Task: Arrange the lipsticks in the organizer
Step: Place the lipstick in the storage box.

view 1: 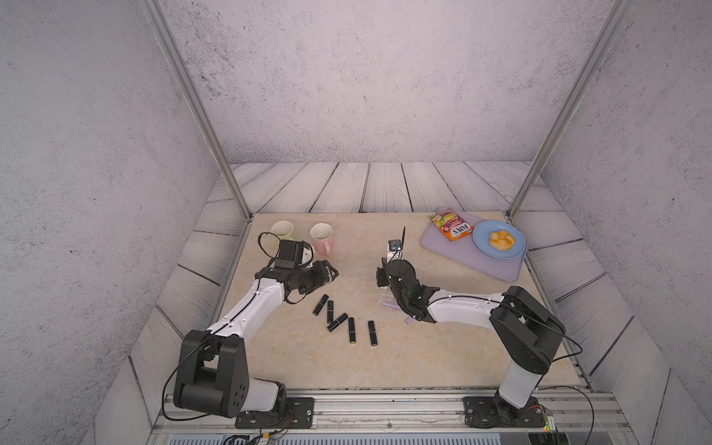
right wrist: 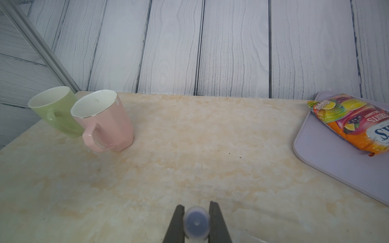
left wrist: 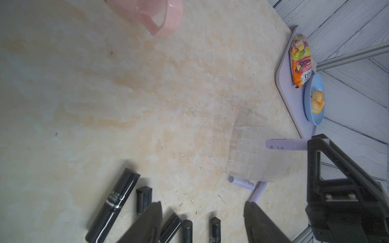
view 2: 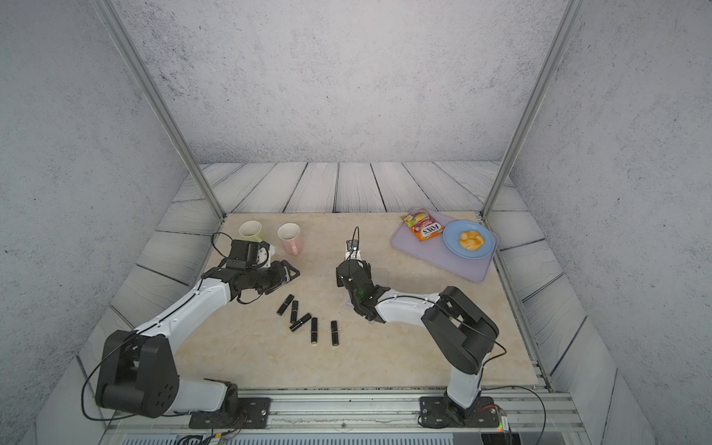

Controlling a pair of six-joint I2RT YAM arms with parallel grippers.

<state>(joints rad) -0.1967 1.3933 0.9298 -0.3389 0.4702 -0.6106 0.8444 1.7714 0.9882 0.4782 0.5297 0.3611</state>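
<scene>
The right end effector [right wrist: 196,206] is pressed together on a lilac lipstick [right wrist: 196,223]. In the right wrist view the tube shows end-on at the bottom centre of the frame, pinched between the two dark fingers. In the left wrist view the same lilac lipstick [left wrist: 284,144] sticks out sideways at the right of the frame. Its free end overlaps the upper part of the clear organizer [left wrist: 250,153]; whether it touches a cell wall cannot be told.

The organizer stands on the table [view 1: 385,366], right of centre. In both top views the right arm covers most of it, leaving only a clear edge [view 2: 382,275] visible. Two other lilac lipsticks [left wrist: 242,183] [left wrist: 259,190] lie flat on the table just beside the organizer's lower edge in the left wrist view.

The left end effector [left wrist: 203,203] is spread, with nothing between its fingers. In a top view it hangs left of centre [view 1: 332,274], above the black lipsticks. These five black lipsticks [view 1: 320,304] [view 1: 330,311] [view 1: 337,322] [view 1: 351,330] [view 1: 372,333] lie flat in a loose row at the centre of the table, well apart from the organizer.

At the upper left of the table stand a green mug [view 1: 283,230] and a pink mug [view 1: 321,237]. At the upper right, a flat lilac tray [view 1: 501,269] carries a candy bag [view 1: 451,224] and a blue plate [view 1: 518,246] with a pastry [view 1: 501,240].
</scene>
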